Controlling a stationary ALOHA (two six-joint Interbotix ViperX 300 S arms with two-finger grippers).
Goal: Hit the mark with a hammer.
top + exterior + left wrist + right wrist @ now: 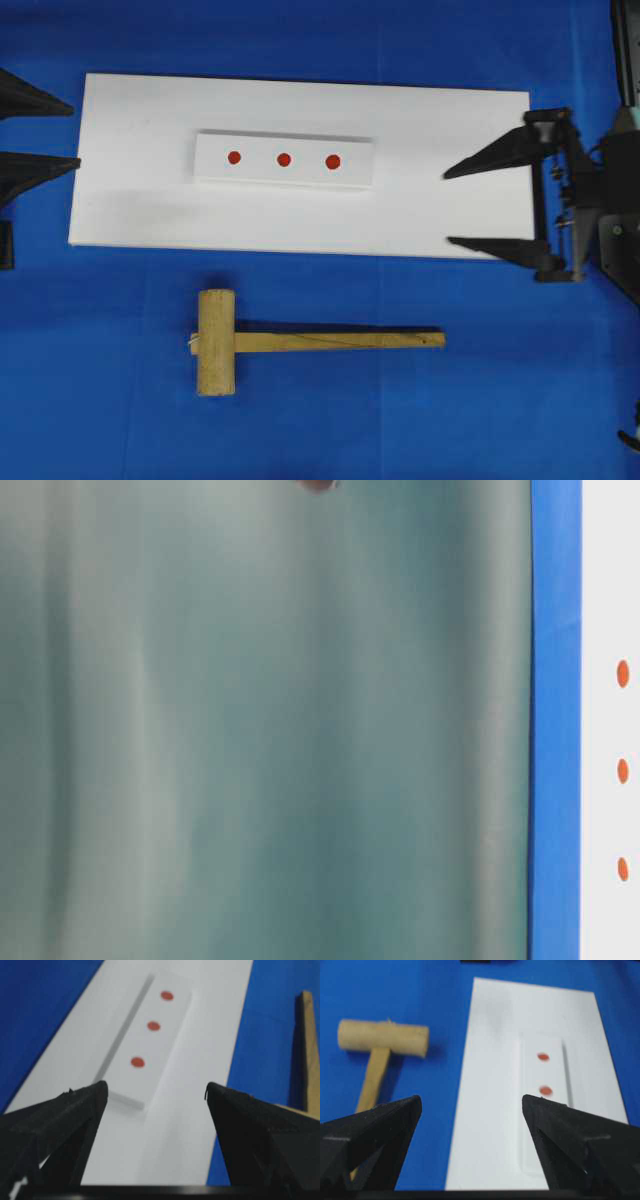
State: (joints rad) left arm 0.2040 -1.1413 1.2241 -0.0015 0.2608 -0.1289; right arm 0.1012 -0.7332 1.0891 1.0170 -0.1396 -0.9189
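Observation:
The mark point(333, 161) is the rightmost and slightly largest of three red dots on a raised white strip point(260, 174); in the left wrist view the mark point(167, 995) is the farthest dot. The hammer point(215, 342), light wood, lies flat on the blue cloth in front of the board, handle pointing right. My left gripper point(75, 135) stands open at the board's left end, empty point(155, 1086). My right gripper point(448, 208) is open over the board's right part, empty point(471, 1098). The right wrist view shows the hammer point(383, 1037) and two dots; a finger covers the strip's near end.
The strip sits on a large white board point(430, 130) on blue cloth point(520, 380). The table-level view is mostly a blurred grey-green surface point(260, 730), with the three dots at its right edge.

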